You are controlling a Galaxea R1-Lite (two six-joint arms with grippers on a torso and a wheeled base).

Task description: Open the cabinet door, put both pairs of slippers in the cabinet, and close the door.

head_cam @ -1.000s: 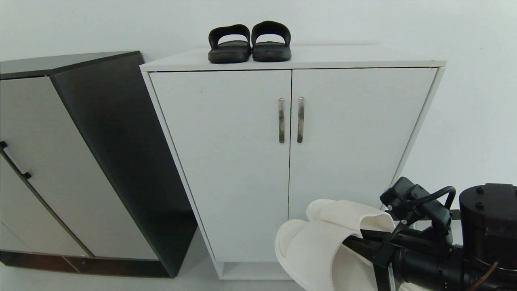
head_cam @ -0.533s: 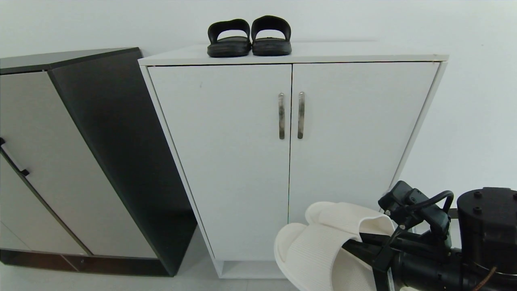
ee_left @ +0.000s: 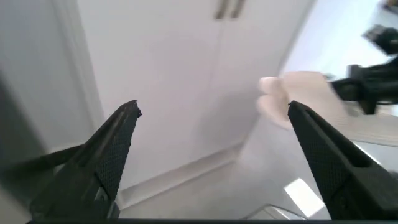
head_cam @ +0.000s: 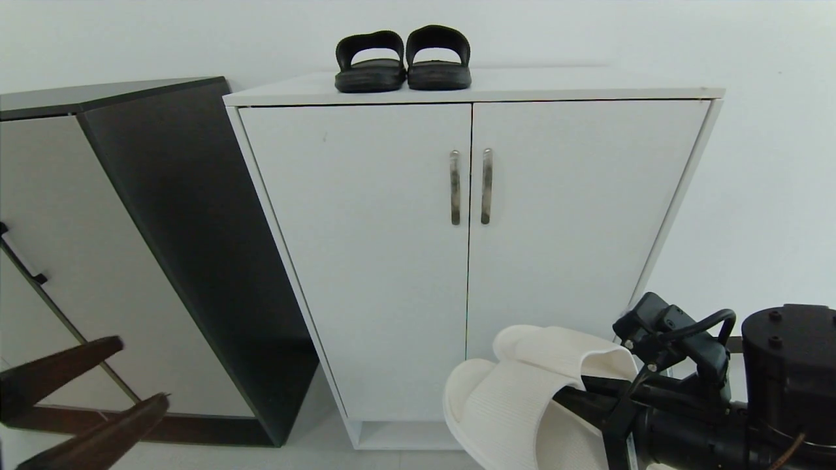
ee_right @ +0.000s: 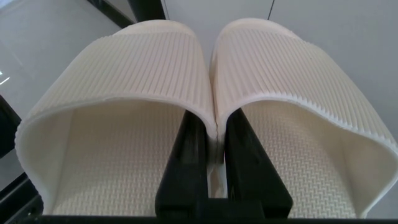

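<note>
The white cabinet stands before me with both doors shut, its two metal handles side by side at the middle. A pair of black slippers sits on its top. My right gripper is shut on a pair of white ribbed slippers, its fingers pinching their inner edges together, low in front of the right door. My left gripper hangs open and holds nothing at the lower left, in front of the dark cabinet. The left wrist view has the open left gripper facing the white cabinet's doors.
A dark cabinet with a light front and a black handle stands close on the left of the white one. A white wall runs behind and to the right. Pale floor lies below.
My left gripper has come into the head view at the lower left. The head camera shifted slightly early on. The right gripper and white slippers have kept still.
</note>
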